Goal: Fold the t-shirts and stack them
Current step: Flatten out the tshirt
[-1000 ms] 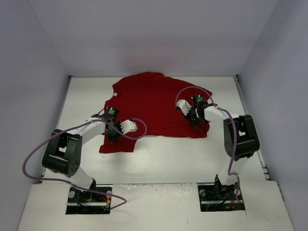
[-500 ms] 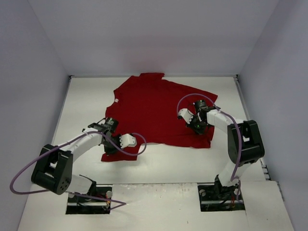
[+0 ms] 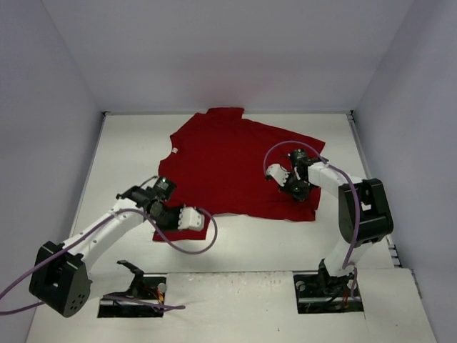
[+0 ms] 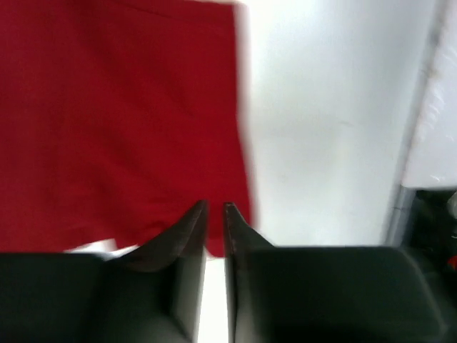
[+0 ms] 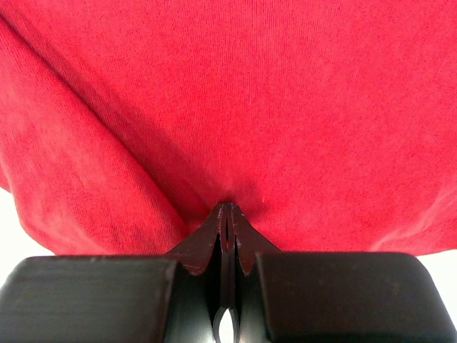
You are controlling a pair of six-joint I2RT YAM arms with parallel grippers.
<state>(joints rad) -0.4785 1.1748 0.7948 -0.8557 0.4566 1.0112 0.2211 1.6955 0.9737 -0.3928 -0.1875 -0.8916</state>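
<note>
Top external cam: t-shirt (image 3: 228, 161) spread mostly flat on table (image 3: 250, 246), long axis running side to side btw the two claws, a bit skewed. Right claw (image 5: 226, 209) clamped fully shut on a pinch of cloth near the shirt's near-right corner, rest of the shirt fanning out ahead of its tips. Left claw (image 4: 215, 214) cracked open just a sliver, nothing clearly pinched. Near hem running straight ahead just right of its tips, red cloth ahead and to its left, bare table off to its right. Prob mid-fold imo: right side gripped, hem basically under the left tips. Likely just needs a drop and re-pinch on the left before any lift.
</note>
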